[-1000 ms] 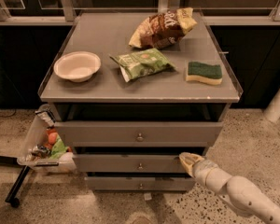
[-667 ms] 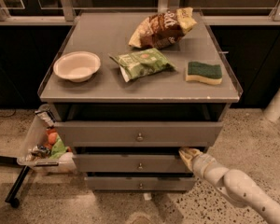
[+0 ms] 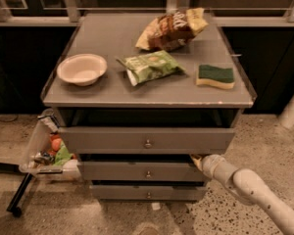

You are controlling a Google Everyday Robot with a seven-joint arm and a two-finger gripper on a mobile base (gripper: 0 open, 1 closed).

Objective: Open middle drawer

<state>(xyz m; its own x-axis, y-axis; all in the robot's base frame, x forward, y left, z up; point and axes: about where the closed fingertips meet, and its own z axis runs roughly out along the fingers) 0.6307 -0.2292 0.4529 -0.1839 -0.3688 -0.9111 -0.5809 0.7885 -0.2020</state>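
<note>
Grey middle drawer (image 3: 112,172): second of three under the desk (image 3: 112,91), front looks barely out. Gripper (image 3: 196,160): at its upper right corner (grip state I cannot tell). Step: gaining purchase. Next: I need a straight outward pull.

Indistinct and cropped parts
The gripper (image 3: 198,161), at the middle drawer's (image 3: 137,172) right end, is indistinct; the arm (image 3: 257,194) is cropped lower right.
</note>
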